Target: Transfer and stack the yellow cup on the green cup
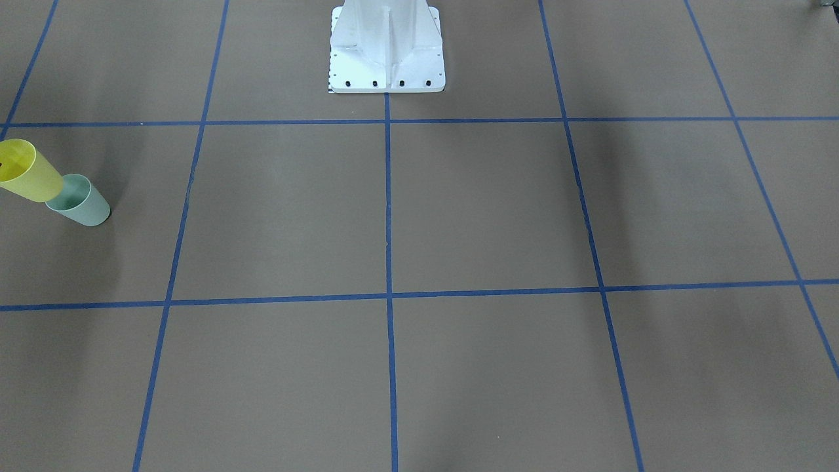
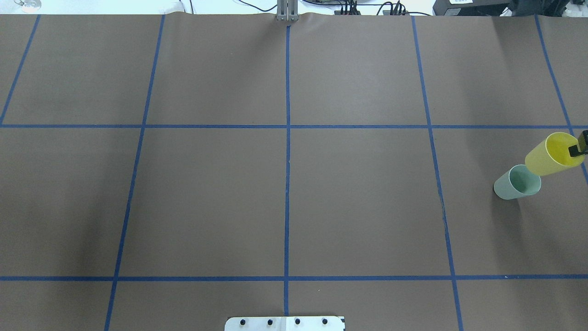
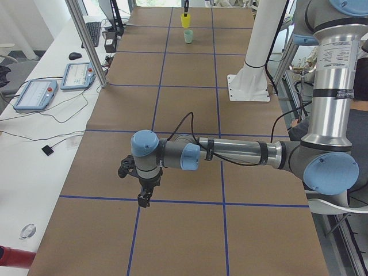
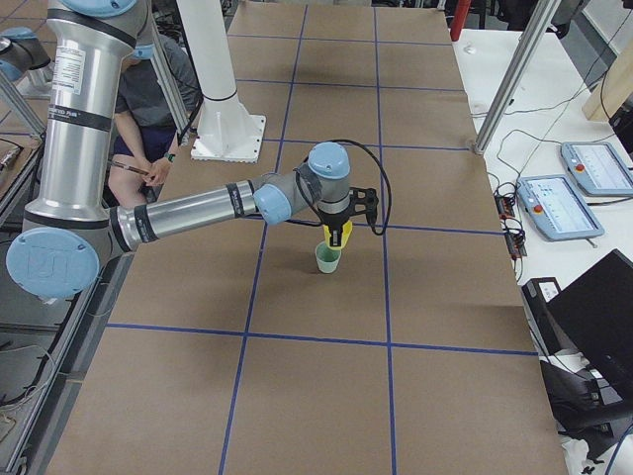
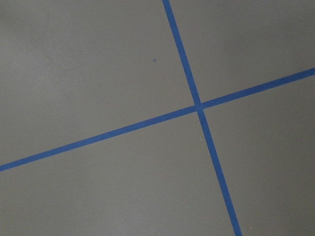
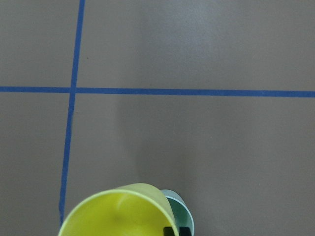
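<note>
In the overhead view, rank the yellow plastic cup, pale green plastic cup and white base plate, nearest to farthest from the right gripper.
1. Yellow plastic cup: held at its rim by the right gripper, right edge.
2. Pale green plastic cup: just left of and below it.
3. White base plate: bottom centre, far away.

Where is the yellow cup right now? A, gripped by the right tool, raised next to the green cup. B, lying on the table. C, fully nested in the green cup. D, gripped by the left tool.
A: the right tool pinches the yellow cup at its rim, lifted beside the green cup, not nested.
</note>
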`<state>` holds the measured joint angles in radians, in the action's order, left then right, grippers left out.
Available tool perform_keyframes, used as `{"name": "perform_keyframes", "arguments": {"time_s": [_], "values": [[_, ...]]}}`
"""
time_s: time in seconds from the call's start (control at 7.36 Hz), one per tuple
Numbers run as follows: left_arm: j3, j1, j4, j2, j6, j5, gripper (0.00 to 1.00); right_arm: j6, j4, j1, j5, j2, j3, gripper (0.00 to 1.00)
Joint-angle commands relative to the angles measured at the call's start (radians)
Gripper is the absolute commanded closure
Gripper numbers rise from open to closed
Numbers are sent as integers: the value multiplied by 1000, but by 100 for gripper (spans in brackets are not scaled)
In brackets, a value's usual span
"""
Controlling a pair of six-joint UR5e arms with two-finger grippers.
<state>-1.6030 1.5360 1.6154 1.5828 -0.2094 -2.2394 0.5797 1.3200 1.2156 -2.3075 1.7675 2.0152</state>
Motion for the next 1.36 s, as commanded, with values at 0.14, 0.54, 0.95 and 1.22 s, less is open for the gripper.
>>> {"name": "perform_keyframes", "arguments": {"time_s": [0.14,0.54,0.95,1.22], "values": [[-3,3,-22,-23,2,-45,0,47,-18,-76,11,17,-3,100],[-11,3,-20,-23,2,-46,0,54,-27,-93,36,15,-16,100],[-18,3,-22,-23,2,-45,0,54,-28,-94,57,10,-52,100],[-18,3,-22,-23,2,-45,0,54,-28,-94,59,7,-55,100]]}}
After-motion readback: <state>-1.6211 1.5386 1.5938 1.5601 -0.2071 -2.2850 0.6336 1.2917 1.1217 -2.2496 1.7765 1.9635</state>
